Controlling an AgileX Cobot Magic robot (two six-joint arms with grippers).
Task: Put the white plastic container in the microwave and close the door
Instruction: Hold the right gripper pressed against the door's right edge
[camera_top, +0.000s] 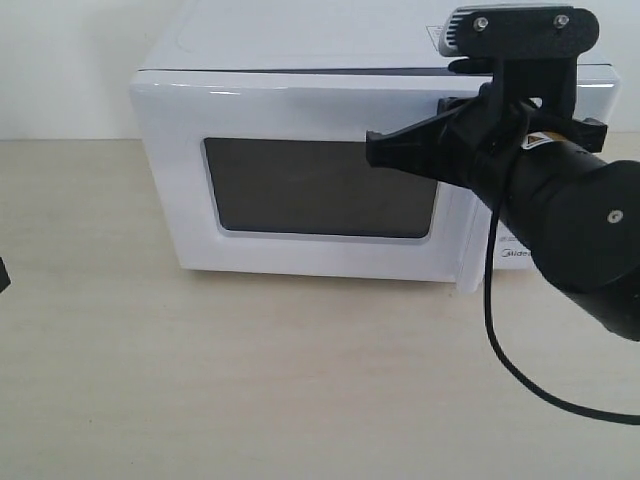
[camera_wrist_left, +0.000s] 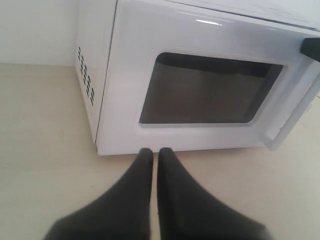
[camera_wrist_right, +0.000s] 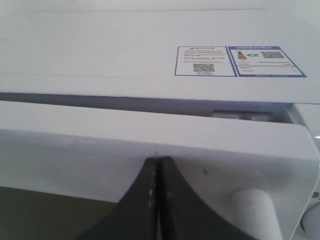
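Observation:
The white microwave (camera_top: 300, 40) stands at the back of the table. Its door (camera_top: 180, 180) with the dark window (camera_top: 320, 188) is almost against the body, and a thin dark gap runs along the top edge (camera_wrist_right: 150, 104). My right gripper (camera_top: 372, 148) is shut, with its tips (camera_wrist_right: 159, 161) touching the door's upper front beside the white bar handle (camera_wrist_right: 252, 210). My left gripper (camera_wrist_left: 156, 151) is shut on nothing, well above the table in front of the door. The white plastic container is out of view.
Bare pale wooden tabletop (camera_top: 250, 390) lies in front of the microwave. A black cable (camera_top: 497, 340) hangs from the right arm down to the table. Sticker labels (camera_wrist_right: 235, 61) sit on the microwave's top, and vent holes (camera_wrist_left: 86, 75) mark its side.

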